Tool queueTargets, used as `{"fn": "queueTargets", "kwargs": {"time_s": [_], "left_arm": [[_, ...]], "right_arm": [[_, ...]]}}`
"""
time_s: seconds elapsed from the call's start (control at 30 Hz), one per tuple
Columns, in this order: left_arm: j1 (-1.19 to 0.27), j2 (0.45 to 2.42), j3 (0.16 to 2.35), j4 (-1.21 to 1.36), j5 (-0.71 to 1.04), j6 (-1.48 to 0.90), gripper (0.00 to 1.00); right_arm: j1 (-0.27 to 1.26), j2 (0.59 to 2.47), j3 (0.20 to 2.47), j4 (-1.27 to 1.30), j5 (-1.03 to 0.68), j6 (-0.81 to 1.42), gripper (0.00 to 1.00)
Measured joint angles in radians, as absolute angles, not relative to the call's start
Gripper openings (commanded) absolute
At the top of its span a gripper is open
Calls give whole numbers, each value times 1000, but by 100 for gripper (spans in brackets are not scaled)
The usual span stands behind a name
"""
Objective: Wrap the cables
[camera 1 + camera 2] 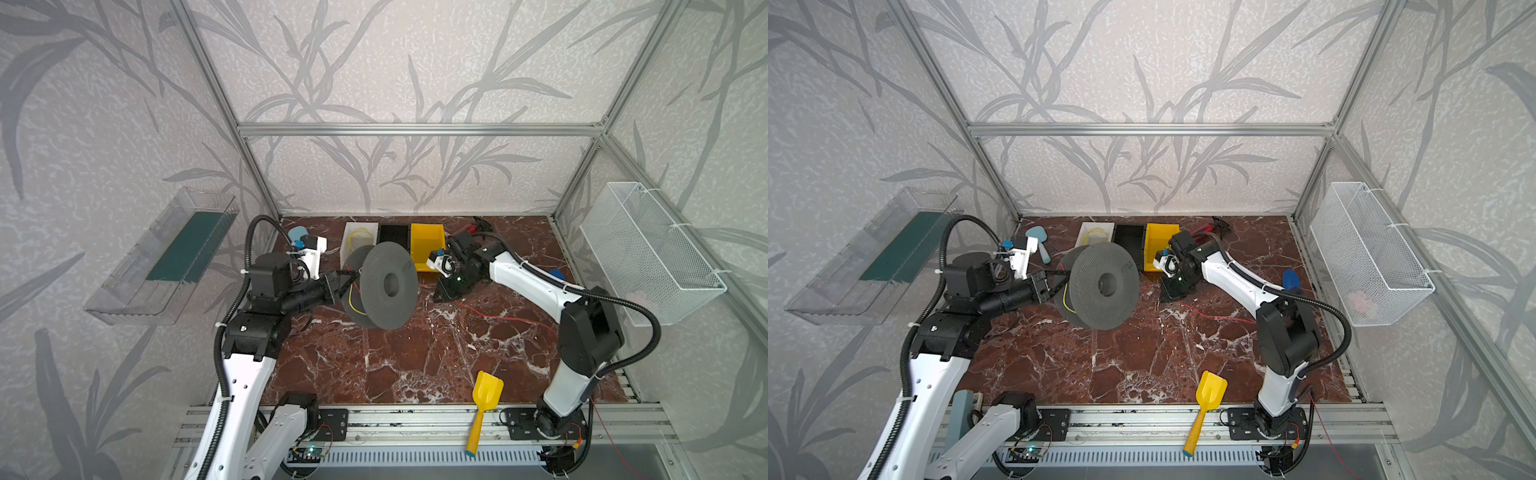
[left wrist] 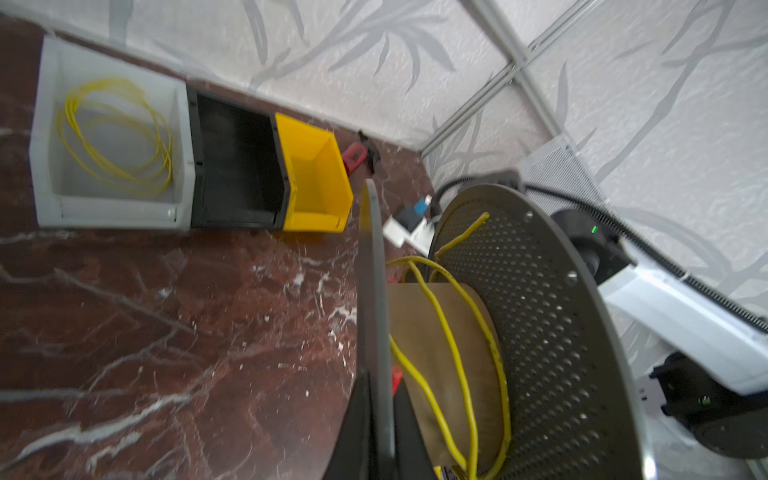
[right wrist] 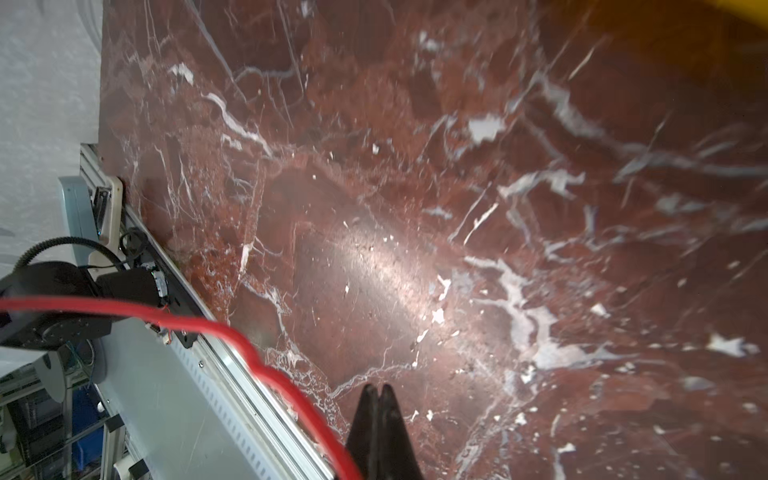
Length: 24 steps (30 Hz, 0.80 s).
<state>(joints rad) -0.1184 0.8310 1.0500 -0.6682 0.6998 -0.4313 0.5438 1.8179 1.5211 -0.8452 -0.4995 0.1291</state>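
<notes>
Mid-table, we find the left gripper (image 1: 348,278) clamped on one flange of the grey spool (image 1: 388,286), which tilts over the table (image 1: 395,365); a yellow cable (image 2: 453,345) lies in loose turns round its core. A second yellow coil (image 2: 116,133) sits in the white bin (image 2: 45,124) behind the spool. Right of the spool, the right gripper (image 3: 376,392) points down, fingers (image 3: 392,419) pressed together, a red cable (image 3: 232,332) running just beside them; whether it is pinched we cannot tell.
</notes>
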Motion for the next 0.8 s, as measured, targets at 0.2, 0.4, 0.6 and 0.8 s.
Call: {"fn": "queueTargets", "kwargs": {"time_s": [0.2, 0.4, 0.6, 0.8], "left_arm": [[-385, 928, 1055, -823, 426, -294, 0], [-545, 1066, 1076, -826, 177, -247, 0], [-688, 1240, 1172, -815, -103, -251, 0], [-717, 1327, 1230, -806, -258, -315, 0]], "right_arm": [[558, 1894, 1769, -964, -526, 104, 0], [561, 1935, 1886, -1036, -656, 126, 0], [559, 1937, 1890, -1035, -852, 221, 0], [587, 1886, 1802, -918, -968, 329, 18]]}}
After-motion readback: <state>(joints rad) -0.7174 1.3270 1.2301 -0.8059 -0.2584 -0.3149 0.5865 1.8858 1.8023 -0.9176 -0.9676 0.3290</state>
